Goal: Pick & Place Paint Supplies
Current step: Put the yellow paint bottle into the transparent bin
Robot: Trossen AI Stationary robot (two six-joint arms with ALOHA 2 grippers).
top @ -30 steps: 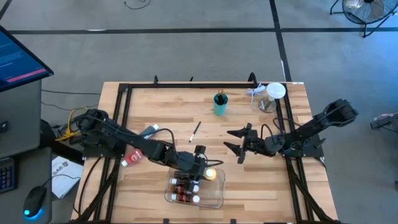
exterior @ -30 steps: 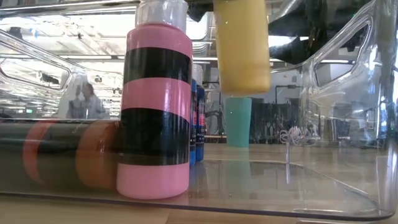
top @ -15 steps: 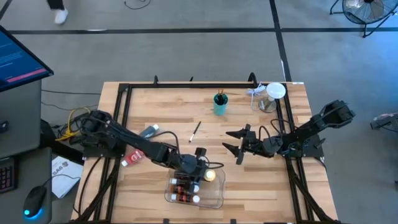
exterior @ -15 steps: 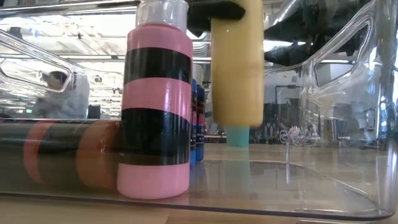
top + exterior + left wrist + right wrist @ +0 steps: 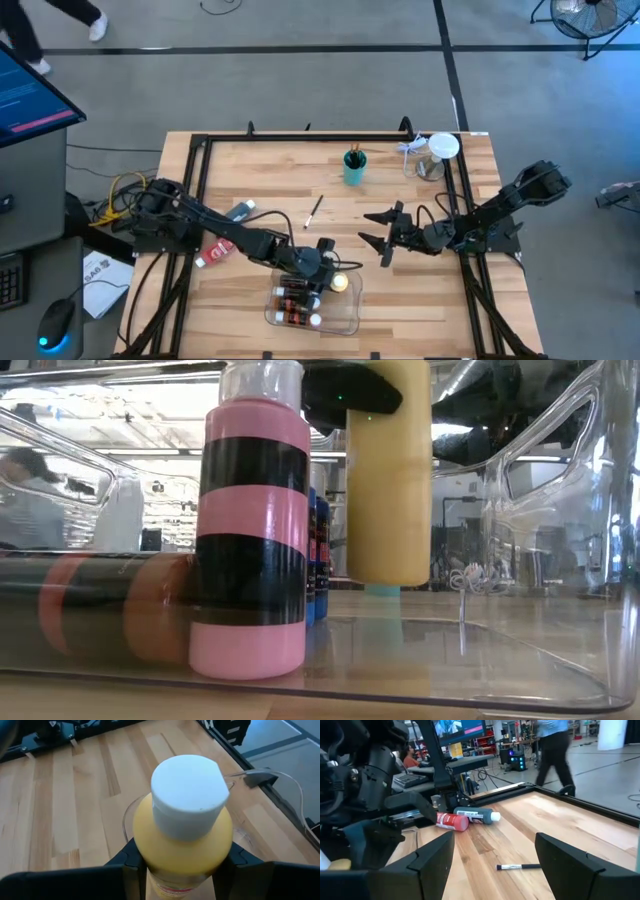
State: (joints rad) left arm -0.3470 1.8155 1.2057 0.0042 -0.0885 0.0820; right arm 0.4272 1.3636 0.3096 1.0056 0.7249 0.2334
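My left gripper (image 5: 333, 274) is over the clear tray (image 5: 345, 318), shut on the yellow bottle (image 5: 388, 480), which stands upright with its white cap (image 5: 189, 790) on top. The tray holds a pink-and-black bottle (image 5: 250, 530), blue bottles (image 5: 318, 555) and brown bottles lying on their sides (image 5: 90, 605). My right gripper (image 5: 384, 233) waits open, right of the table's middle. A loose brush (image 5: 314, 210) lies on the wood, and a red tube (image 5: 215, 252) and a grey tube (image 5: 240, 211) lie near the left arm. My left gripper pinches the yellow bottle at its shoulder (image 5: 150, 845), just under the white cap, one finger (image 5: 131, 866) on each side. The fingers come in slanting down, across the bottle. The bottle hangs upright, its base (image 5: 388, 575) above the tray floor.
A teal cup (image 5: 354, 168) with brushes in it stands toward the far edge, and a clear jar (image 5: 436, 158) stands at the far right corner. A black frame (image 5: 300, 137) borders the table. A person walks in the room beyond the table.
My left gripper has come down toward the tray with the yellow bottle. The bottle stayed upright, and its base now stands much lower beside the pink-and-black bottle.
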